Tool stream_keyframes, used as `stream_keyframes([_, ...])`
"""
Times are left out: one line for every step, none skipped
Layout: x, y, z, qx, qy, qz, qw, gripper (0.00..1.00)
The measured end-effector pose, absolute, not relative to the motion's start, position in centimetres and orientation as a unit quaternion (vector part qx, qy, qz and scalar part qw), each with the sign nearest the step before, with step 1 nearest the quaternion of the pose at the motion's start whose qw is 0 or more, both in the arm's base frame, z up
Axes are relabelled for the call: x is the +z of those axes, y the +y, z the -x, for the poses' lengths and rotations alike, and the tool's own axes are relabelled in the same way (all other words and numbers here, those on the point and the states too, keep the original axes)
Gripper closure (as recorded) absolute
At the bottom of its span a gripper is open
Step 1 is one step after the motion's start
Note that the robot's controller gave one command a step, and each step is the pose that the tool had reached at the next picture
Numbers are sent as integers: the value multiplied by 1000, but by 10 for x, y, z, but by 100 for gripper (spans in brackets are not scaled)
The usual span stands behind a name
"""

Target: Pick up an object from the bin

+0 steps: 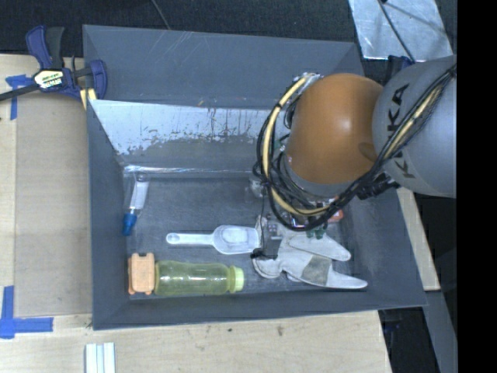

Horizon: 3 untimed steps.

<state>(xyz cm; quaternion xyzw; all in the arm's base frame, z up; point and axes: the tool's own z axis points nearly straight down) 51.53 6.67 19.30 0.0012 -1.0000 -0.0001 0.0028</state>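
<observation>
Towards the bin's (233, 308) near edge, the white spoon (213, 239) looks light and stiff; take its handle. Whether the jaws are apart, I cannot tell.

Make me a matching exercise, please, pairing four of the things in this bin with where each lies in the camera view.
Things:
1. white plastic spoon
2. yellow-green bottle with an orange cap
3. clear tube with a blue tip
4. white cloth-like piece

Places:
A. by the left wall, running up and down the view
B. farthest right on the floor
C. along the lower wall, cap to the left
D. middle of the floor, handle pointing left

Pairs: 1-D, 2-C, 3-A, 4-B.
</observation>
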Motion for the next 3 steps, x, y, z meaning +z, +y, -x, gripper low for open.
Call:
stream_keyframes([198,66,-517,0,-1000,0,-1,0])
stream_keyframes([158,58,-516,-1,-1000,13,-5,0])
stream_keyframes([119,55,-505,0,-1000,7,0,0])
